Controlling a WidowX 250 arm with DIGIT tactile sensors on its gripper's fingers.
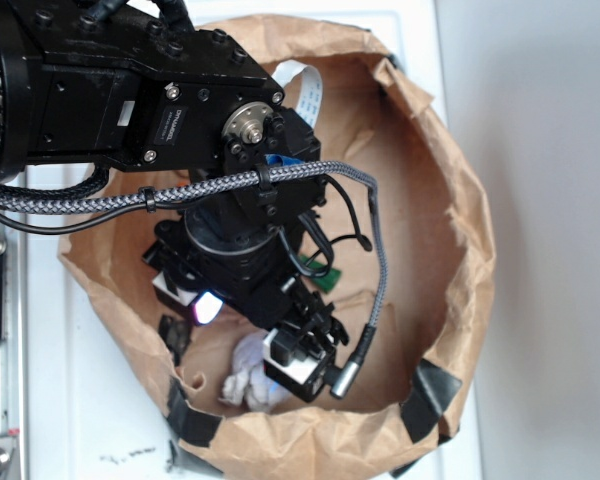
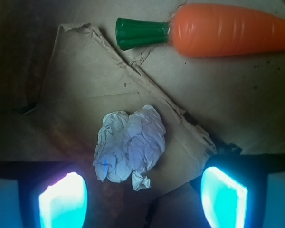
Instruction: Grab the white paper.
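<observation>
The white paper is a crumpled off-white wad lying on the brown floor of the bag, just ahead of my gripper. The jaws stand wide open with glowing cyan pads left and right, and the wad's lower tip sits roughly between them, apart from both. In the exterior view the wad shows at the bag's bottom, beside and partly under my gripper, which reaches down into the bag. The arm hides much of the bag floor there.
The brown paper bag rings the work area with high crumpled walls patched with black tape. An orange carrot with a green top lies beyond the wad. A flat white ribbon cable is attached to my arm.
</observation>
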